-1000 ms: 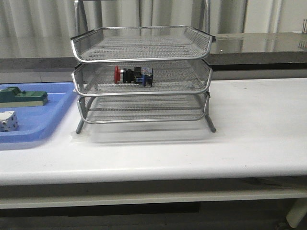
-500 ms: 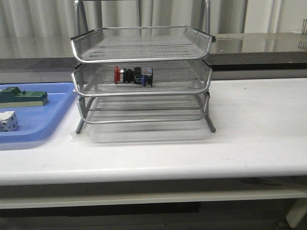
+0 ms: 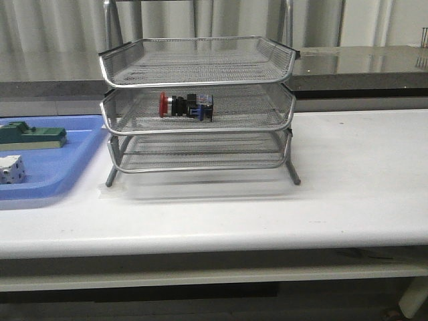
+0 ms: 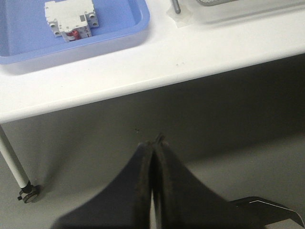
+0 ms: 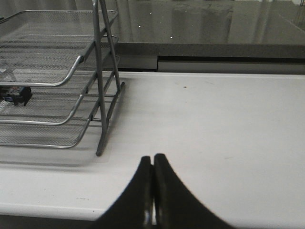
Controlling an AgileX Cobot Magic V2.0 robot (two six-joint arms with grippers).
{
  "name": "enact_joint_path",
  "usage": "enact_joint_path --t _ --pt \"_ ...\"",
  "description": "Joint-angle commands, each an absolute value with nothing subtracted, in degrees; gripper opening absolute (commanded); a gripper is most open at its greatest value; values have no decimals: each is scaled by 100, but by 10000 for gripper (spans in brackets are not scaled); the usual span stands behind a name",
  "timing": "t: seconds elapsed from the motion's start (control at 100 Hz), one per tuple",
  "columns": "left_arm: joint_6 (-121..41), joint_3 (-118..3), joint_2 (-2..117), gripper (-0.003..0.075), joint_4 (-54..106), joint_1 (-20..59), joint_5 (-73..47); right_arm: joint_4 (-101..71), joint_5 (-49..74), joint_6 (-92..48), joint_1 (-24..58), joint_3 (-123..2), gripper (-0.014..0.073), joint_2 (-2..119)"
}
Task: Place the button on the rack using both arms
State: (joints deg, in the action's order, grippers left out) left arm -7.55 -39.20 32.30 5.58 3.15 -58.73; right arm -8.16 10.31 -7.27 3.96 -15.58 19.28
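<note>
The button [image 3: 186, 106] lies on its side in the middle tray of the silver wire-mesh rack [image 3: 200, 70], red cap to the left. A dark part of it shows in the right wrist view [image 5: 16, 93] inside the rack [image 5: 102, 86]. Neither arm shows in the front view. My left gripper [image 4: 153, 143] is shut and empty, beyond the table's front edge over the floor. My right gripper [image 5: 153, 158] is shut and empty, over the white table to the right of the rack.
A flat blue tray [image 3: 60, 170] at the left holds a green block [image 3: 32, 136] and a white cube [image 3: 11, 168]. The left wrist view shows that tray [image 4: 138, 26] with a white breaker-like part [image 4: 70, 20] and a table leg with caster [image 4: 24, 188].
</note>
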Motion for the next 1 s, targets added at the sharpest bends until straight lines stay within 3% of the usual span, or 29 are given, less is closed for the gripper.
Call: enact_joint_path --t 0.0,0.5,0.99 --pt "-697 -4063 3263 -21 642 300 -5566 -479 412 -435 362 -1398 -105 1572" --pt "-697 -4063 3263 -21 642 300 -5566 -122 -157 182 351 29 -105 113" --pt "-697 -4063 3263 -21 642 300 -5566 -117 -36 228 333 49 -105 -177"
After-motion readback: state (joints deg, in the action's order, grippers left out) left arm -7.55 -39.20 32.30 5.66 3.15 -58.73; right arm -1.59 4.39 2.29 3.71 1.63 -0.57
